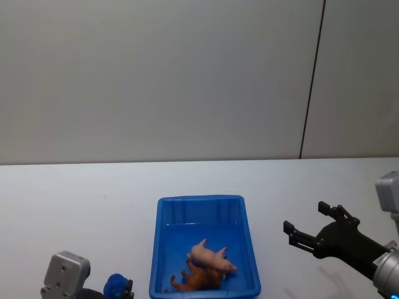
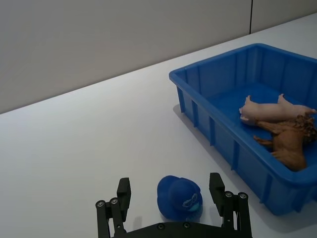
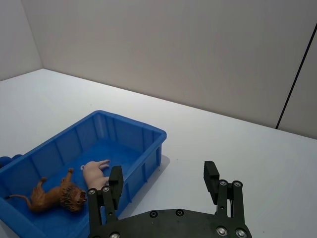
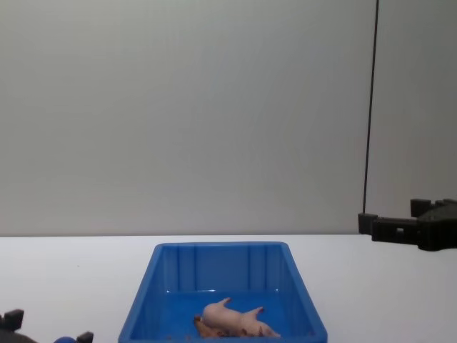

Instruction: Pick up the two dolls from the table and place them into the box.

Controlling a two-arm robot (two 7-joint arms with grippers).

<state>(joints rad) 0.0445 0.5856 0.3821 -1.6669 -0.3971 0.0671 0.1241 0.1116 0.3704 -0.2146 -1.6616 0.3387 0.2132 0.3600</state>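
Left gripper sits low at near-left, jaws wide, straddling a small blue cap-like toy without clamping it. Right gripper hovers right of the box, jaws wide, empty. Pig and lion both lie inside the box. Placing step isn't complete yet; next is probably lowering the left gripper to grasp the blue toy.

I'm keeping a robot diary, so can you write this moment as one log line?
pig and lion: in blue box | left gripper: open, around small blue cap | right gripper: open, empty, right of box
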